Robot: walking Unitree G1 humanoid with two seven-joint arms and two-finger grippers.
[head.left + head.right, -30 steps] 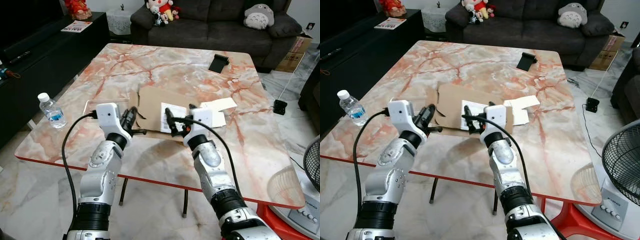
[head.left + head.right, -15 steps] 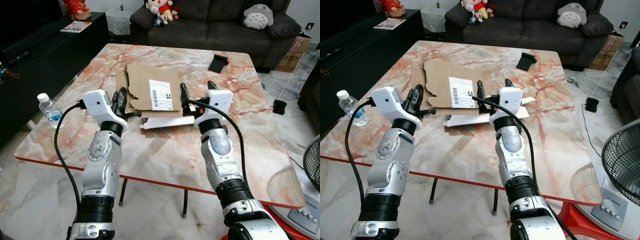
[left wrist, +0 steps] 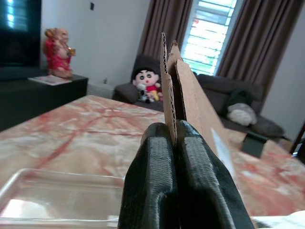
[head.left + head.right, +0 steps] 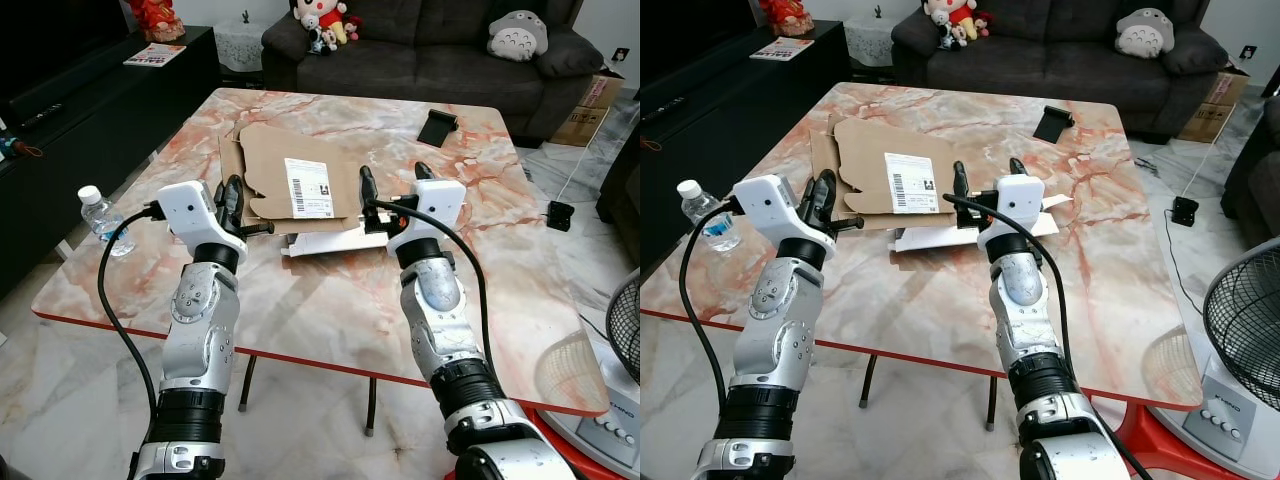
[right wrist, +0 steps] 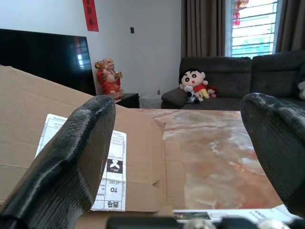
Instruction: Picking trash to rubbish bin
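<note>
My left gripper (image 3: 174,143) pinches the cardboard (image 4: 290,180), held up above the table (image 4: 300,300). My right gripper (image 4: 388,185) is open beside it; a bottle (image 4: 103,222) stands left.

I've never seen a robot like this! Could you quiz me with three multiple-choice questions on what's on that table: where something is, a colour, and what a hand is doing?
1. The water bottle stands
A. near the table's left edge
B. on the sofa
C. on the cardboard

2. The bottle's cap is
A. red
B. white
C. black

3. The left hand is
A. wide open
B. gripping the bottle
C. shut on the cardboard

Answers: 1 A, it stands beside the left arm; 2 B, its top is white; 3 C, the wrist view shows the fingers pinching the edge.
</note>
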